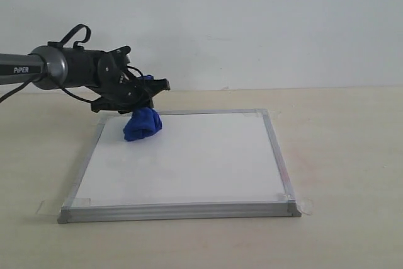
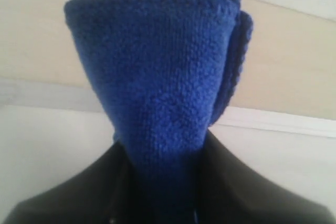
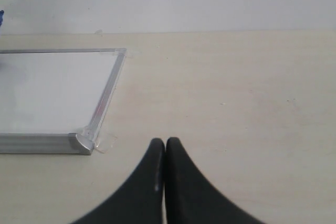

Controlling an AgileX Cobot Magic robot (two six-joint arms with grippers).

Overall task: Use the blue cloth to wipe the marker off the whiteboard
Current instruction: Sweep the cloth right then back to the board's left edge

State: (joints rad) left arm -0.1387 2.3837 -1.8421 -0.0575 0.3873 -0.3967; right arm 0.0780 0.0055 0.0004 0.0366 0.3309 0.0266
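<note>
Jaws of the left gripper (image 1: 146, 91) are shut on the blue cloth (image 1: 142, 124). It is pinched between them and hangs in a soft lump just below them. The bottom of the lump seems to touch the whiteboard (image 1: 189, 168), near the far corner on the left arm's side. Jaws of the right gripper (image 3: 165, 148) are pressed together with nothing between them. They are held over the bare table (image 1: 340, 143), and a near corner of the board lies just ahead of them, off to one side.

To wipe well, the cloth should be squeezed tight and pressed flat on the board. Then it should be dragged in slow rows from edge to edge, so that no spot is missed. The metal frame (image 1: 179, 210) should not be bumped, or the board could be pushed loose from its tape (image 1: 306, 206).

No marker lines can be made out for sure. The board looks almost all white, with maybe one faint grey smudge. How hard the cloth is pressed cannot be told. Most of the left jaws are hidden behind the cloth in the wrist view.
</note>
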